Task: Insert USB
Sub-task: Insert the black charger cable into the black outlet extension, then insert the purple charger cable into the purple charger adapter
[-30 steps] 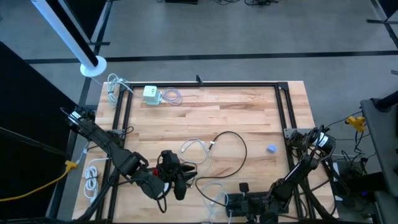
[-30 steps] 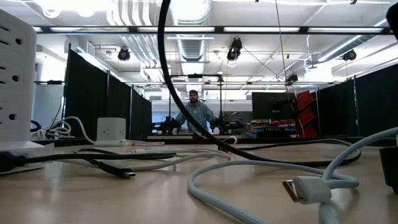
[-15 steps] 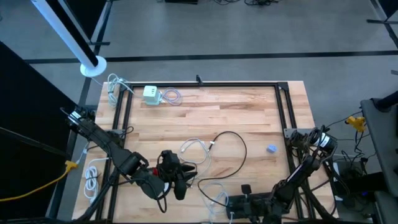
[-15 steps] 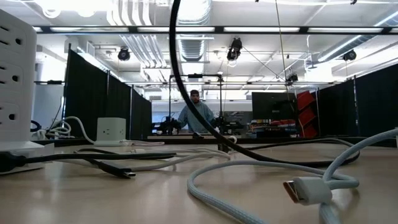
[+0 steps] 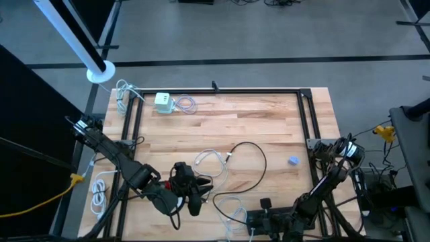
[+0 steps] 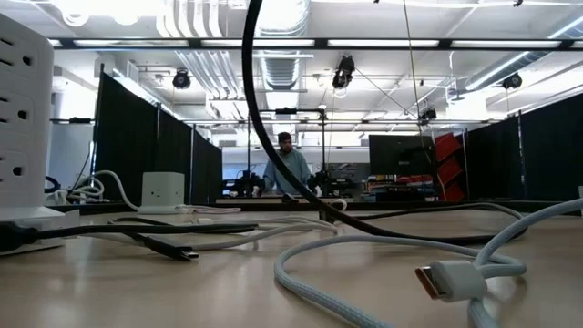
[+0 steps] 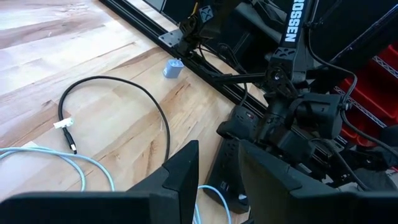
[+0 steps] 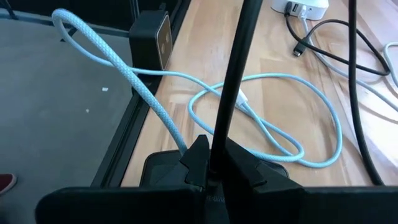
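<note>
The right pincer [image 8: 214,163] sits low at the near edge of the worktop [image 5: 269,121], its fingers pressed together on the black cable [image 5: 250,149], which rises steeply from between them and then curves in a wide loop across the wood to a small plug end lying flat near the worktop's middle. The long axis of that plug runs roughly from far right to near left. A light blue braided cable [image 8: 261,118] coils on the wood just beside the right pincer, and its flat connector [image 6: 446,279] lies in the foreground of the low view. The left pincer [image 7: 217,171] rests near the front edge with its fingers apart around nothing. A small blue object [image 5: 293,160] lies toward the right rail. The far half of the worktop is mostly bare wood. A person [image 6: 287,169] stands in the room beyond.
</note>
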`<state>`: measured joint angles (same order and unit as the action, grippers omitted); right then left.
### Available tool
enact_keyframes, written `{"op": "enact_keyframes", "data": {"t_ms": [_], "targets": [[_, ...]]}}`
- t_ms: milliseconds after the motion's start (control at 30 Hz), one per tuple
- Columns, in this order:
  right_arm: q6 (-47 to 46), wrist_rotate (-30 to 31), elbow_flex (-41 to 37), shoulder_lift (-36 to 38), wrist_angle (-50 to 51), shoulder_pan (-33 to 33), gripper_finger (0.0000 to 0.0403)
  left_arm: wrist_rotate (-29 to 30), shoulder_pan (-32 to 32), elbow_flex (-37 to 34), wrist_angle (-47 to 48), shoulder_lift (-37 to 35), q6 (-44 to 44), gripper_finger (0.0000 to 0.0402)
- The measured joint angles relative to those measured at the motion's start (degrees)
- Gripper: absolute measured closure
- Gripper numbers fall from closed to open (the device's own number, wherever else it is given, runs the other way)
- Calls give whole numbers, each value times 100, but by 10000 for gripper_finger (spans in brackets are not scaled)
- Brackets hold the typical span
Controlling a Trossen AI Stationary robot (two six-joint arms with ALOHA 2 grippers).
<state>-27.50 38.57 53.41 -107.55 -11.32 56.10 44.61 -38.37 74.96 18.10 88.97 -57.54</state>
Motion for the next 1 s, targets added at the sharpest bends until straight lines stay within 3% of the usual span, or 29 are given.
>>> {"op": "enact_keyframes", "data": {"t_ms": [500,767,1000], "targets": [[171,-157,-2,-42,106,-51,388,-1,7,0,4,-32,42,299],[320,-264,-26,114,376,-197,259,130,55,0,206,-250,203,299],[1044,-170,-17,1087,1058,-359,177,143,55,0,245,-293,198,299]]}}
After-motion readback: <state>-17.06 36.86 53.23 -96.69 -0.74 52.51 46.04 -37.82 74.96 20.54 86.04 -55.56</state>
